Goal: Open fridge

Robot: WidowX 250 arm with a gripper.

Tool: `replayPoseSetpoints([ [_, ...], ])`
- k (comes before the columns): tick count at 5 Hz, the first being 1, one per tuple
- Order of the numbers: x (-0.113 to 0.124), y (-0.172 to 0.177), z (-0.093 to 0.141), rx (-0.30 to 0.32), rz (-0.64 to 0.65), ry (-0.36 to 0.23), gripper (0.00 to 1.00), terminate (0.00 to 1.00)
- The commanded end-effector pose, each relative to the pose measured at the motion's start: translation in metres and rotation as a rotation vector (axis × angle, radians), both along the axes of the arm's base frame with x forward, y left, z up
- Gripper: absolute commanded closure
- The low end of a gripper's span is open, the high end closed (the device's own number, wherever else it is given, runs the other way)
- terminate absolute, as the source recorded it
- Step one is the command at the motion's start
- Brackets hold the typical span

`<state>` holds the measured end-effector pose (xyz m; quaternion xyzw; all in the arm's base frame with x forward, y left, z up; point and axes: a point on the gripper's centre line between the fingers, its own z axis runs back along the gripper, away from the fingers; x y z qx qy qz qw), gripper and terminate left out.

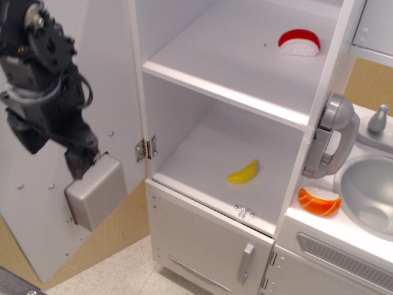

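Note:
The white toy fridge (245, 80) stands open, its white shelves showing. Its large door (104, 80) is swung far out to the left, inner side toward me, with a grey box (95, 192) on its back. The door's silver handle is hidden on the far side. My black gripper (83, 163) hangs at the left in front of the door's inner face, just above the grey box. I cannot see whether its fingers are open or shut, or whether they touch the door.
A red and white toy (299, 43) lies on the upper shelf, a yellow banana (244, 173) on the lower. Below is a small white door (212, 246). At right, a grey phone (331, 135), an orange toy (319, 201), the sink basin (371, 193).

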<state>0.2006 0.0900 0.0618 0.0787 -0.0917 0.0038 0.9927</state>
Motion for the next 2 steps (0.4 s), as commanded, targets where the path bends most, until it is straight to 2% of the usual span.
replayPoseSetpoints([
  [1, 0.0413, 0.0483, 0.0106, -0.077, 0.087, -0.078, 0.0, 0.0],
  [2, 0.0413, 0.0483, 0.0106, -0.077, 0.087, -0.078, 0.0, 1.0],
])
